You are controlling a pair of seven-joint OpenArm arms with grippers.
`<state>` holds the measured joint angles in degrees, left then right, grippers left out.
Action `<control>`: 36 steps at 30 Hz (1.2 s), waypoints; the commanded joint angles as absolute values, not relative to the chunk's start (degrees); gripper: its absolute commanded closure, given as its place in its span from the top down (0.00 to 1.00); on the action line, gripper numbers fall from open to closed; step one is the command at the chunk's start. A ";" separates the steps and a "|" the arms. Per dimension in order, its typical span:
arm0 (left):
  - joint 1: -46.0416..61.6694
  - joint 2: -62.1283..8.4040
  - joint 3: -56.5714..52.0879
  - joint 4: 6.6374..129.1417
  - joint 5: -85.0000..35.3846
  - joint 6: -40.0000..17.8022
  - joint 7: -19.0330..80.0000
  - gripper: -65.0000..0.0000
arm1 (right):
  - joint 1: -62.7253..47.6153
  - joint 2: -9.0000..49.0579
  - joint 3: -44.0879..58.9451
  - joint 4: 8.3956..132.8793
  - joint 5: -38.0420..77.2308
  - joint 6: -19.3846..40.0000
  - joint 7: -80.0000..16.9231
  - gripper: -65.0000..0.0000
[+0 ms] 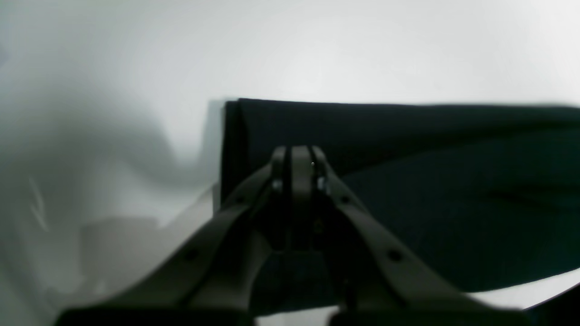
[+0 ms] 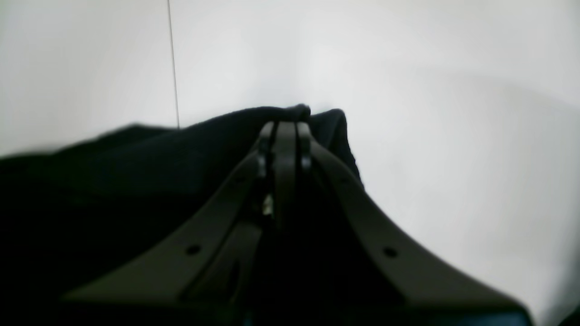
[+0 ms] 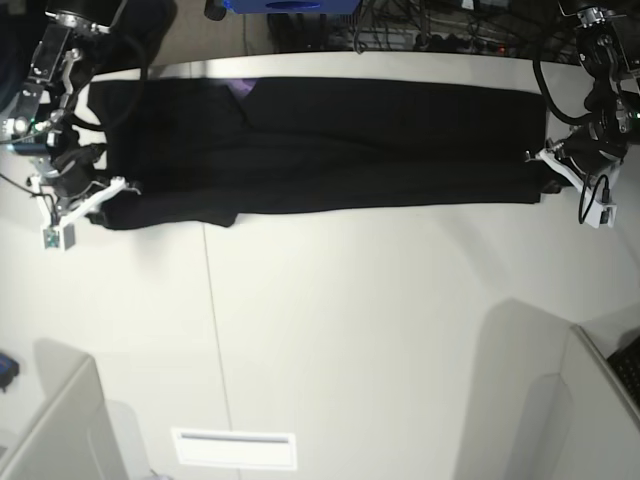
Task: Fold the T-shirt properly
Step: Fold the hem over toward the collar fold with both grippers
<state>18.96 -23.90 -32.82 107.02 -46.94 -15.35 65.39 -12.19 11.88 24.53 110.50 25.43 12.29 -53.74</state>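
T-shirt [image 3: 330,145] flat on table [image 3: 380,320] | cables [image 3: 430,35] behind | label [image 3: 235,448] near front

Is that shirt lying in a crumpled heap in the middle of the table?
No, the shirt lies stretched in a long band along the table's far edge.

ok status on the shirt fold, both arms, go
Left gripper shut on T-shirt at one end, right gripper shut on the other. Shirt stretched in a long black band across the table's far side. Nothing in the way.
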 commanded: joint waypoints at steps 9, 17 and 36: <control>20.62 -25.45 -33.45 109.05 -47.52 -15.60 64.22 0.00 | -17.01 7.78 29.85 112.84 25.71 12.44 -52.97 0.00; 21.14 -25.80 -36.09 109.32 -47.43 -15.60 64.22 0.00 | -20.70 7.08 31.16 115.47 25.80 12.44 -53.05 0.00; 26.33 -25.80 -35.91 109.23 -47.25 -15.69 64.22 0.00 | -24.84 3.91 31.60 115.65 25.80 12.53 -56.22 0.00</control>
<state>26.37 -24.80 -35.42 108.51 -46.78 -15.46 65.01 -24.67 3.57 31.31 114.54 25.45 12.45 -56.99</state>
